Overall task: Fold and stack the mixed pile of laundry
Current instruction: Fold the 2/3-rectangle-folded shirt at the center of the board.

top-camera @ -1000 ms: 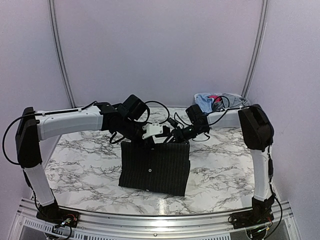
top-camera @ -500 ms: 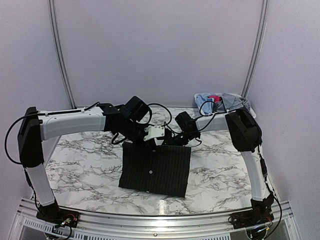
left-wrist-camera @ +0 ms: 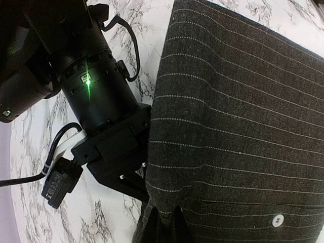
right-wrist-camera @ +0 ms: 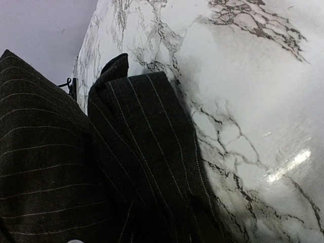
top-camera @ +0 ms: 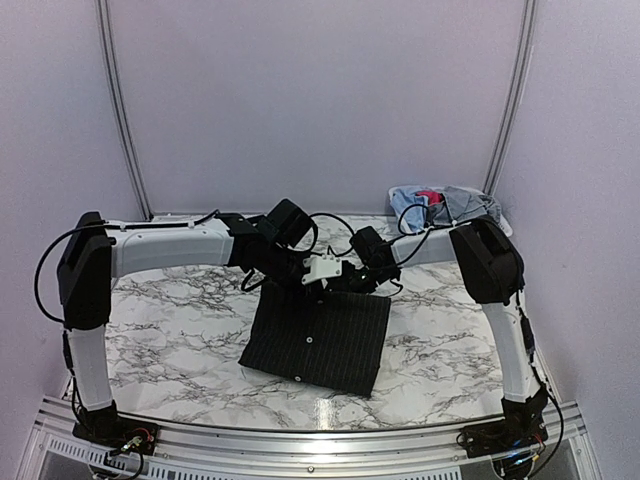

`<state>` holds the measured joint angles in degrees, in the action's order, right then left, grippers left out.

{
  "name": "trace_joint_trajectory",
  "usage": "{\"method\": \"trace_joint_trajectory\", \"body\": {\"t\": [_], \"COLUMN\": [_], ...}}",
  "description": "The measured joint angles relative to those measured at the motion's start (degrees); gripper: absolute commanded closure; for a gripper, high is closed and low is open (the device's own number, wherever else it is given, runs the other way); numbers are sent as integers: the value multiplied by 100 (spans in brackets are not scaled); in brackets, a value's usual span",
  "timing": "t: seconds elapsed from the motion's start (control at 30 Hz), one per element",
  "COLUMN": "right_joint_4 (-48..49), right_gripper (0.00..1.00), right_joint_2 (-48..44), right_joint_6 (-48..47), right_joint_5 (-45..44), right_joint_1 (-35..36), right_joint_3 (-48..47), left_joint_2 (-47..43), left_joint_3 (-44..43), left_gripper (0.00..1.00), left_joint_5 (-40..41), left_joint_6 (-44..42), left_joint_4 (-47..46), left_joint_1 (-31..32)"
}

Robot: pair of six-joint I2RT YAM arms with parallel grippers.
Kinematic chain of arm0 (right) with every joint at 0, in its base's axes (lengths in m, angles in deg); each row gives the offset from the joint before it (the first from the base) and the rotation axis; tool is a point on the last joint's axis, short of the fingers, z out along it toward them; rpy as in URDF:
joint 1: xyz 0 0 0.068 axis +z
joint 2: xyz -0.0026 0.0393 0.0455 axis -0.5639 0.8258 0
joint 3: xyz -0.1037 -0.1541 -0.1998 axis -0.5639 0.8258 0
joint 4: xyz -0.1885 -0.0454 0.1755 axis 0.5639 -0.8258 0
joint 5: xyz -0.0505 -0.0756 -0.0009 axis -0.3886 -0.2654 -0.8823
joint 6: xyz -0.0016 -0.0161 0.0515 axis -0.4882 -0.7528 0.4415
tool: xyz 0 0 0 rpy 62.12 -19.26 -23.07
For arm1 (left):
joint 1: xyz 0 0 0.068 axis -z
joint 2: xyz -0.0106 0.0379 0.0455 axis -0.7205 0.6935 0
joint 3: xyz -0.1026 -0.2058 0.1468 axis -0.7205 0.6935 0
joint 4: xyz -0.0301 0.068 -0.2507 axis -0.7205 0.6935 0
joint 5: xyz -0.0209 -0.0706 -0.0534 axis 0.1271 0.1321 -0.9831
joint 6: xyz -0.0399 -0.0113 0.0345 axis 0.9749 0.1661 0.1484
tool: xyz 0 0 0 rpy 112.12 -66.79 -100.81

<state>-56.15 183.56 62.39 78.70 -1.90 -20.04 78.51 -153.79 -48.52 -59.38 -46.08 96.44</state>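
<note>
1. Left gripper (top-camera: 308,282): its fingertips just show in the left wrist view, and they are together. The shirt (left-wrist-camera: 228,126) puckers into a tight pinch at the bottom edge of that view, where the fingers sit. I read this as clamped on the shirt's far edge.
2. Right gripper (left-wrist-camera: 143,178): its tips meet the same shirt edge, just beside the left pinch, and go out of sight behind the cloth. Cannot tell whether the fingers are apart or gripping.
3. Right wrist view: pinstriped cloth fills the lower left. One fold runs down to the bottom edge, where the fingers would be. No finger is visible here. Bare table (right-wrist-camera: 253,101) lies to the right of the fold.
4. Top view: both grippers sit close together over the middle of the shirt's far edge. The left arm reaches in from the left and the right arm from the right.
5. Shirt: a rough dark rectangle lying flat at the centre of the table, turned slightly askew. A white button (left-wrist-camera: 276,219) faces up.
6. Pile (top-camera: 440,205): at the rear right corner, well apart from both grippers. Light blue, grey and a pink-red scrap are visible.
</note>
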Motion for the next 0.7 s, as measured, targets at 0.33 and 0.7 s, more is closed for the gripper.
{"method": "trace_joint_trajectory", "body": {"t": [0.33,0.7], "right_joint_4": [-31,-680], "right_gripper": [62,50], "right_joint_2": [-2,-2], "right_joint_6": [127,210], "right_joint_5": [35,-708], "right_joint_1": [0,-164], "right_joint_3": [-44,-868], "left_joint_2": [304,444], "left_joint_3": [444,717], "left_gripper": [100,97], "left_joint_5": [136,317], "left_joint_6": [52,133], "left_joint_4": [-940,-1432], "left_joint_1": [0,2]}}
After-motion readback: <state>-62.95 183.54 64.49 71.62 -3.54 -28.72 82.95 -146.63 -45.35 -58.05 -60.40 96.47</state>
